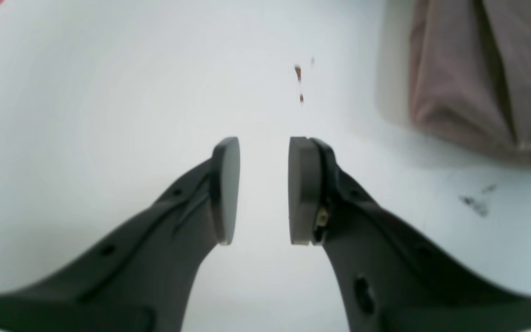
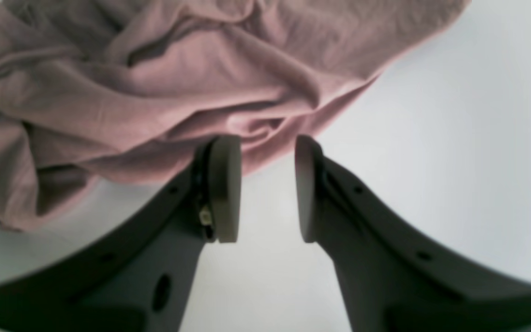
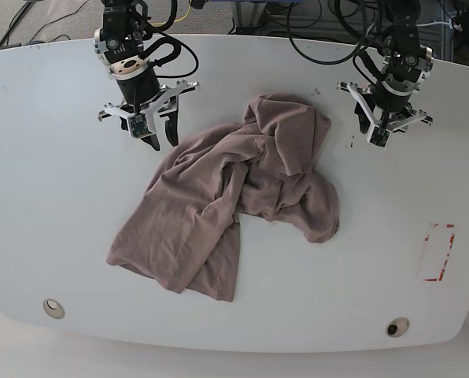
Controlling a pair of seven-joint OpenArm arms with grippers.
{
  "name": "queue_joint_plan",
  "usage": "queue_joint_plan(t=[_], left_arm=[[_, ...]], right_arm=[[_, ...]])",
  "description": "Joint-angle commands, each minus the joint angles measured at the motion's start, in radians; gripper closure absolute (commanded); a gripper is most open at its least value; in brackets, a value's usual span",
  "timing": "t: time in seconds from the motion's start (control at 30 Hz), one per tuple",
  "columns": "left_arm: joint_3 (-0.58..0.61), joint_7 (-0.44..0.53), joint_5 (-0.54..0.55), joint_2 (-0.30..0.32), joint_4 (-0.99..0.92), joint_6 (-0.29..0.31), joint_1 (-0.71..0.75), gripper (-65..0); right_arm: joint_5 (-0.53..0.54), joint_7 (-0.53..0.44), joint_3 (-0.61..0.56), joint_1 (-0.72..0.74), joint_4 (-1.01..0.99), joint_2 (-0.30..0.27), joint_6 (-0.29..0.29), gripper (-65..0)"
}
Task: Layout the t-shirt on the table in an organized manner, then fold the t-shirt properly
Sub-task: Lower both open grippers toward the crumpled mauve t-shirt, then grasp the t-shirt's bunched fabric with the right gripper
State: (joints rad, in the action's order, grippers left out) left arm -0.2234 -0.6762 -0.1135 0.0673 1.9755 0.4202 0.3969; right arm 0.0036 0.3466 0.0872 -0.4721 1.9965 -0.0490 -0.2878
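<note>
lying crumpled mid-table (image 3: 53, 197), t-shirt (image 3: 219, 205), 2 grippers parted, empty

No readable text, label, brand or number appears anywhere; the glossy white counter (image 3: 53, 236) bears only a wordless red dashed rectangle mark (image 3: 438, 252).

From my base camera I see the t-shirt (image 3: 234, 205) lying crumpled in the middle of the table (image 3: 53, 205), with many folds. The right gripper (image 3: 162, 142) hangs just beside its upper left edge, jaws apart and empty. The left gripper (image 3: 370, 126) hangs near its upper right part, not touching. A red dashed rectangle (image 3: 438, 252) is well apart, at the right.
</note>
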Motion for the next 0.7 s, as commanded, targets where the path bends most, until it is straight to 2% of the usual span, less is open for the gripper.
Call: queue_joint_plan(t=[0.0, 0.23, 0.47, 0.6, 0.67], left_arm=[[0.005, -0.004, 0.008, 0.016, 0.015, -0.001, -0.025, -16.4], [0.009, -0.007, 0.008, 0.018, 0.015, 0.001, -0.066, -16.5], [0.032, -0.006, 0.010, 0.019, 0.017, 0.003, -0.086, -16.5], [0.035, -0.006, 0.010, 0.019, 0.021, 0.013, -0.086, -16.5], [0.037, -0.006, 0.010, 0.019, 0.021, 0.050, -0.086, -16.5]], right_arm=[[0.002, 0.009, 0.003, 0.049, 0.016, 0.028, 0.002, -19.3], [0.000, 0.108, 0.004, 0.171, 0.005, 0.047, 0.003, -19.3], [0.005, 0.124, 0.069, 0.278, -0.098, 0.050, 0.003, -19.8], [0.006, 0.124, 0.101, 0.321, -0.141, 0.050, 0.003, -27.3], [0.008, 0.124, 0.113, 0.332, -0.148, 0.050, 0.003, -32.0]])
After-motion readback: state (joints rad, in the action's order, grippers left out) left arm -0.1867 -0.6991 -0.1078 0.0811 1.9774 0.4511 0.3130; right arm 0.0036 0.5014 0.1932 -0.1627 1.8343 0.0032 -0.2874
